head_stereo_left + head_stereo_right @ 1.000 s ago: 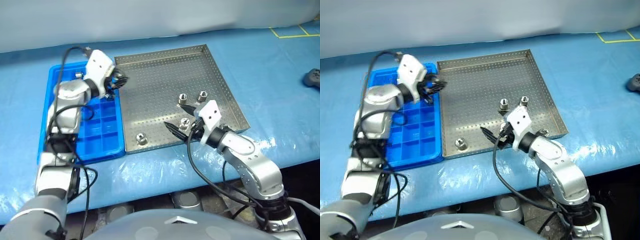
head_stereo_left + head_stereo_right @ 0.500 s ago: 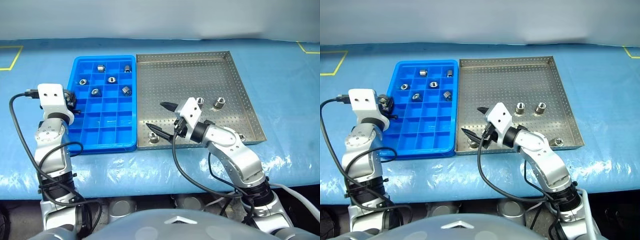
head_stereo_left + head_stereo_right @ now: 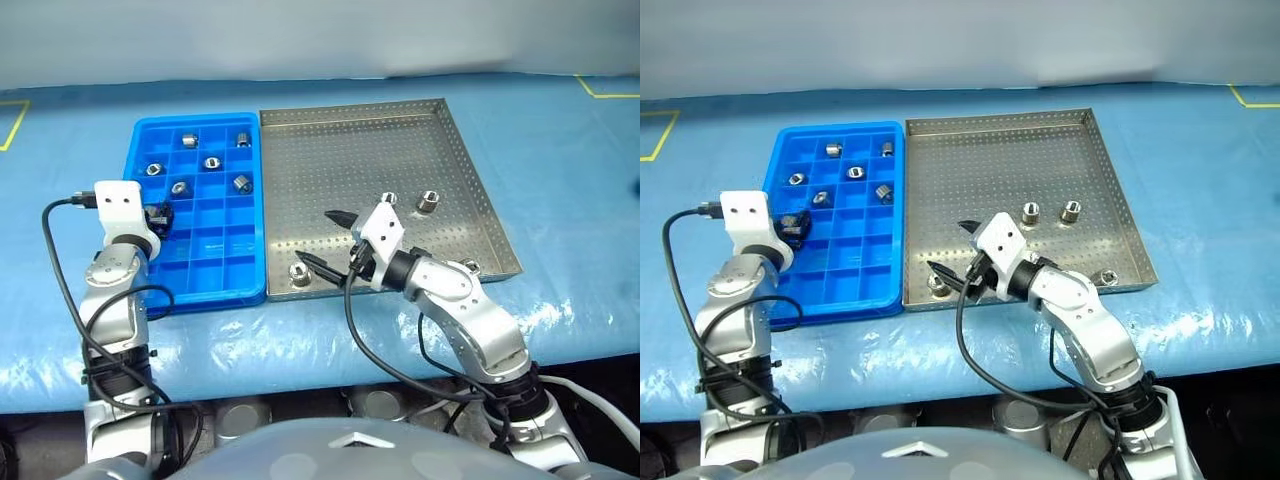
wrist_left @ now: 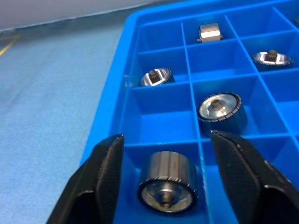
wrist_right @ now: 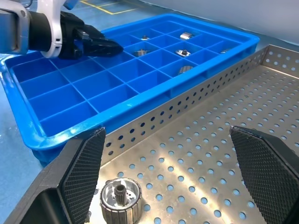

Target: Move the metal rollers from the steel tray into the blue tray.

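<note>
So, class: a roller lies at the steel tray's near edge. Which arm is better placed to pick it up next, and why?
The right. Its gripper hangs over the steel tray, jaws wide apart, with that roller just ahead. The left gripper is over the blue tray, open around a roller already in a compartment.

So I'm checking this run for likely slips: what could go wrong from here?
1. The left tool stands open astride a roller lying in the blue tray; pulling back carelessly, a finger might nudge it.
2. The right tool is open over the steel tray, with the nearest roller off to one finger's side, close to the rim; closing now would probably miss it.
</note>
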`<state>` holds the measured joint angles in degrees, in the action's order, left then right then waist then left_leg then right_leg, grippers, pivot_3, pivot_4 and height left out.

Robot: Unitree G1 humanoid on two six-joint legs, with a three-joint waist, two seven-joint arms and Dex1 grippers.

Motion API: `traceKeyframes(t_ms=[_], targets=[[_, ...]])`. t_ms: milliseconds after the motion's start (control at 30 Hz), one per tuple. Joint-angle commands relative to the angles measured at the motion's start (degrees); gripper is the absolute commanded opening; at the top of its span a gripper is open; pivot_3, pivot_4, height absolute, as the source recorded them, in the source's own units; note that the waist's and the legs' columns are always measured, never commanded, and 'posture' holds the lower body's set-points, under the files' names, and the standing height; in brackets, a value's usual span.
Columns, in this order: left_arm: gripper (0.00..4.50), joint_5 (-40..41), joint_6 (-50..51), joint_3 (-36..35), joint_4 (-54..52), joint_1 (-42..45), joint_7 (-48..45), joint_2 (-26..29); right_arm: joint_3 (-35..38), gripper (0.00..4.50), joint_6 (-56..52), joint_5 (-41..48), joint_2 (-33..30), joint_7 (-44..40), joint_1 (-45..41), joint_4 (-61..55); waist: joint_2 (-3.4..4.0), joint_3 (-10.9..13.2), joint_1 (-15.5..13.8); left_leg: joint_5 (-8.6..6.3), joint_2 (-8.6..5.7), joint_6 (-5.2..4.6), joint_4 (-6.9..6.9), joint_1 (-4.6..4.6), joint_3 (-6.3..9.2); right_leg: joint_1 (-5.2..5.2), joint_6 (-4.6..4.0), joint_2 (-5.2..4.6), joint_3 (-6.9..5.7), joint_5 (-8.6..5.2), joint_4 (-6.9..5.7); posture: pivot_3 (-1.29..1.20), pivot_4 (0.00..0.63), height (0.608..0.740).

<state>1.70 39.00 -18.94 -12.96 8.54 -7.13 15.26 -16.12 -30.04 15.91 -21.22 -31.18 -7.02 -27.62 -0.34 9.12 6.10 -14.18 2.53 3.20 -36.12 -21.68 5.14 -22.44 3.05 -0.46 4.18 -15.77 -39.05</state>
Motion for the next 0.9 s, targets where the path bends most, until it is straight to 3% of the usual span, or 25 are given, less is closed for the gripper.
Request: traceKeyframes(t_ms=[33,133,300,500,667,900], targets=[[4.47,1.14,1.37,-1.02,-7.01,0.55,1.48,0.02,1.35,4.5,1.18,0.23,0.16,0.43,0.53,-2.64,-0.01,0.0,0.22,0.0,0.0,0.0,0.01,0.0,0.0,-0.01,0.0,0.0,0.0,0.0,0.0,-0.11,0.15,0.74],[4.47,7.91,1.33,1.02,-11.8,4.64,-4.49,0.78,1.95,4.5,0.77,0.69,0.07,0.44,0.86,-3.05,-0.05,0.03,-0.17,0.03,0.0,0.04,0.0,-0.02,0.02,-0.01,0.0,0.01,-0.03,0.0,-0.01,-0.1,0.15,0.74],[4.47,16.06,3.68,10.71,-12.58,10.51,-21.26,9.02,3.53,4.5,-0.43,1.16,-2.4,-0.82,1.31,-3.28,-0.03,0.02,-0.78,0.08,-0.05,0.14,-0.01,-0.02,0.02,0.02,0.07,-0.01,-0.01,0.04,0.04,-0.09,0.15,0.74],[4.47,10.68,-3.14,29.95,-0.95,19.83,-42.13,23.59,7.04,4.5,-1.15,1.02,-6.51,-1.17,3.98,-3.95,0.01,0.04,0.1,0.06,-0.01,0.1,0.12,-0.01,-0.04,-0.06,0.04,0.07,0.04,0.01,0.08,-0.12,0.15,0.74],[4.47,11.46,-8.79,37.32,7.07,25.09,-56.27,25.14,9.78,4.5,-2.22,1.0,-7.47,0.42,7.65,-6.21,0.02,0.05,1.03,0.02,0.01,0.04,0.15,-0.1,-0.05,-0.12,-0.01,0.08,0.06,-0.02,0.11,-0.18,0.15,0.74],[4.47,6.33,-16.23,47.36,16.6,33.53,-70.55,23.75,10.3,4.5,-2.5,0.69,-6.47,2.53,10.53,-8.05,0.01,0.05,2.12,0.01,0.01,0.01,0.08,-0.12,-0.07,-0.12,0.14,0.1,0.09,-0.11,0.11,-0.22,0.15,0.74]])
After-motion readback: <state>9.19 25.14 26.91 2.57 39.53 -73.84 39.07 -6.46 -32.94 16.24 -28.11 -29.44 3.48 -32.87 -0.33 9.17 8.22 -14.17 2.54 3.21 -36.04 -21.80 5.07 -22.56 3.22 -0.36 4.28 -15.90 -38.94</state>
